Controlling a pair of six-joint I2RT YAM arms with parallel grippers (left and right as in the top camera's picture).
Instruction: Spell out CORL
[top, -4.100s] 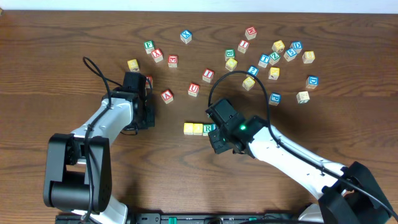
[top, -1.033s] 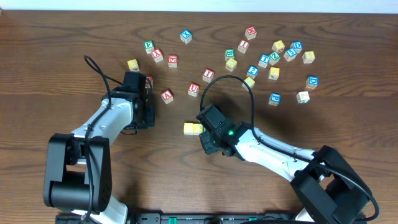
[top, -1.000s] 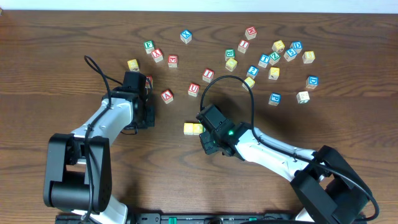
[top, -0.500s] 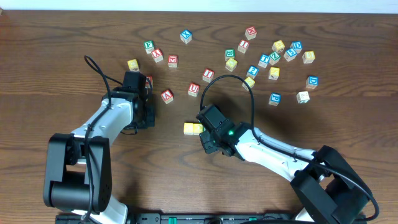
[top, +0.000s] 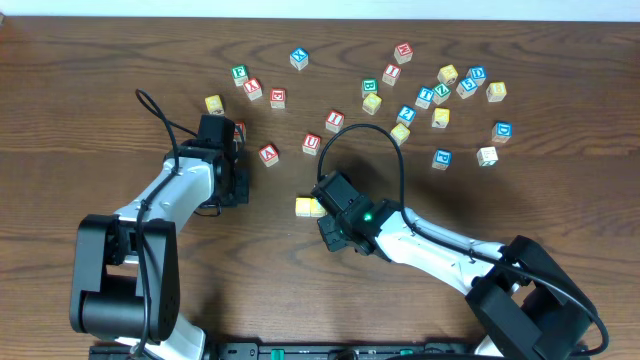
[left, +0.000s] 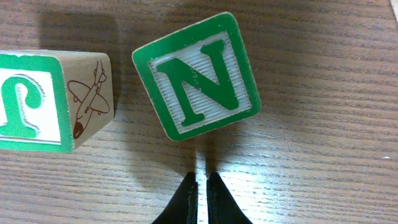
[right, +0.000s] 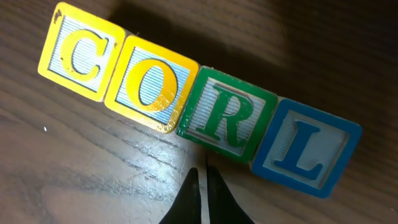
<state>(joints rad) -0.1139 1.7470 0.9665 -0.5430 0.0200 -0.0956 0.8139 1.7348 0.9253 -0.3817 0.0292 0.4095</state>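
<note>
In the right wrist view four cubes lie side by side, touching, in a slightly slanted row that reads CORL: a yellow C (right: 79, 51), a yellow O (right: 151, 84), a green R (right: 227, 116) and a blue L (right: 306, 148). My right gripper (right: 202, 178) is shut and empty, its tips just in front of the R. From overhead only the two yellow cubes (top: 308, 207) show; the right wrist (top: 342, 212) covers the rest. My left gripper (left: 201, 185) is shut and empty, just below a green N cube (left: 196, 76).
A green J cube (left: 43, 99) lies left of the N. Many loose cubes are scattered across the back of the table, red-lettered ones near the middle (top: 312, 144) and a cluster at the back right (top: 440, 90). The left arm (top: 190, 185) rests at left.
The right arm has drifted left along the row and now covers the R, which showed four seconds ago. The left arm has not moved. Both grippers stay shut.
</note>
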